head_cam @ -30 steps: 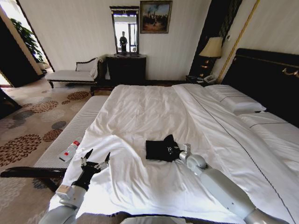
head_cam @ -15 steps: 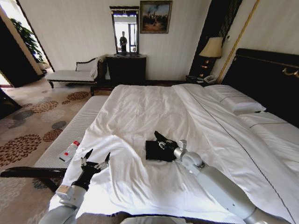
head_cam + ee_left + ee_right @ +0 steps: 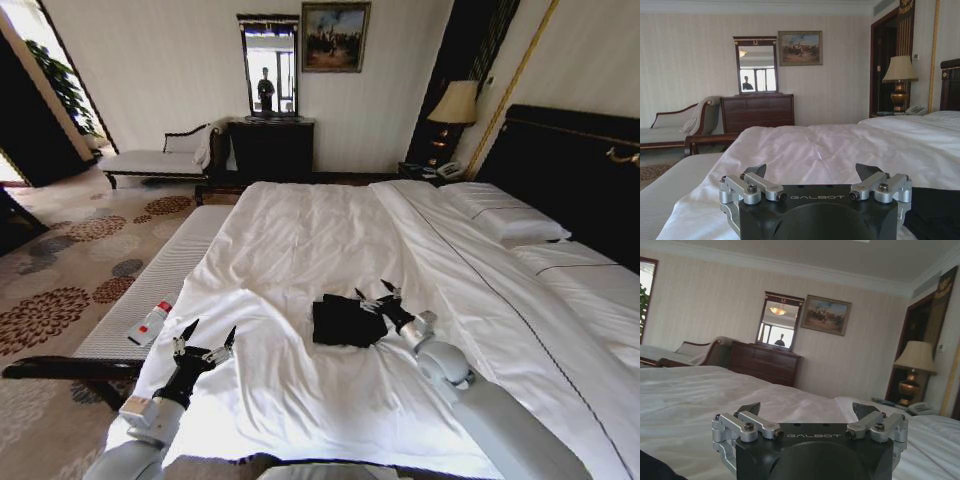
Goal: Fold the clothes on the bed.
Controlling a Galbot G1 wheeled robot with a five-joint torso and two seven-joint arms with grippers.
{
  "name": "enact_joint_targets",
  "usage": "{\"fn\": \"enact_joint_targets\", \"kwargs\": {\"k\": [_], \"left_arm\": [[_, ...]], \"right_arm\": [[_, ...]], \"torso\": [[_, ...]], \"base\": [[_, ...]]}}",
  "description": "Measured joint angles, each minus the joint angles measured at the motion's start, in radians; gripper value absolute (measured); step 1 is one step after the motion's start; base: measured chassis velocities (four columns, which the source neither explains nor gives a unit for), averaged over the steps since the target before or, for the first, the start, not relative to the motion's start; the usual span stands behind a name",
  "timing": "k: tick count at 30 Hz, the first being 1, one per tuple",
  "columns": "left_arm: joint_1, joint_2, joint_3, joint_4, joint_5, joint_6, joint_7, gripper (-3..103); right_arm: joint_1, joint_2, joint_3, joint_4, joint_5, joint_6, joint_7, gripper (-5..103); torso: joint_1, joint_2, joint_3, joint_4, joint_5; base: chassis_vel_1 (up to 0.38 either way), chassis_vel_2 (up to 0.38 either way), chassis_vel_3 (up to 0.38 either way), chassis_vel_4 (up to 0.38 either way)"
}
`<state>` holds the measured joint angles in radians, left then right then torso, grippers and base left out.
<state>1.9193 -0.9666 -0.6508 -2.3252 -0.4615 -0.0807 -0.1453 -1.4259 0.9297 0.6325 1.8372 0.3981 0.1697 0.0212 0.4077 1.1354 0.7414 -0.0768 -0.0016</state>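
Black T-shirt [image 3: 345, 322] lies folded in a compact dark rectangle, centre of the head view, on the white duvet of the bed [image 3: 300, 240]. Right gripper [image 3: 378, 297] at the shirt's right edge, fingers spread, nothing held. Left gripper [image 3: 203, 339] lower left, fingers apart, empty.

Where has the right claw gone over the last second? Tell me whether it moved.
Yes. The right claw has come off the folded black T-shirt, shifting toward the pillows; it is now open above the shirt's pillow-side edge.
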Motion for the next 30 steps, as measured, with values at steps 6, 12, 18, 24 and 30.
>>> {"fn": "enact_joint_targets", "kwargs": {"k": [6,12,18,24,30], "left_arm": [[0.0,0.0,0.0,0.0,0.0,0.0,0.001,100],[0.0,0.0,0.0,0.0,0.0,0.0,0.0,100],[0.0,0.0,0.0,0.0,0.0,0.0,0.0,100],[0.0,0.0,0.0,0.0,0.0,0.0,0.0,100],[0.0,0.0,0.0,0.0,0.0,0.0,0.0,100]], "right_arm": [[-0.228,0.119,0.261,0.074,-0.026,0.103,-0.078,100],[-0.313,0.163,0.319,0.08,-0.007,0.154,-0.134,100],[-0.31,0.162,0.314,0.076,-0.002,0.155,-0.136,100],[-0.306,0.161,0.307,0.075,0.0,0.152,-0.136,100],[-0.303,0.159,0.304,0.075,0.002,0.149,-0.135,100]], "torso": [[0.0,0.0,0.0,0.0005,-0.0003],[0.0,0.0,0.0,0.0017,0.0],[0.0,0.0,0.0,0.0012,-0.0001],[0.0,0.0,0.0,0.0009,-0.0002],[0.0,0.0,0.0,0.001,-0.0001]], "base": [[0.0,0.0,0.0,0.0],[0.0,0.0,0.0,0.0],[0.0,0.0,0.0,0.0],[0.0,0.0,0.0,0.0],[0.0,0.0,0.0,0.0]]}}
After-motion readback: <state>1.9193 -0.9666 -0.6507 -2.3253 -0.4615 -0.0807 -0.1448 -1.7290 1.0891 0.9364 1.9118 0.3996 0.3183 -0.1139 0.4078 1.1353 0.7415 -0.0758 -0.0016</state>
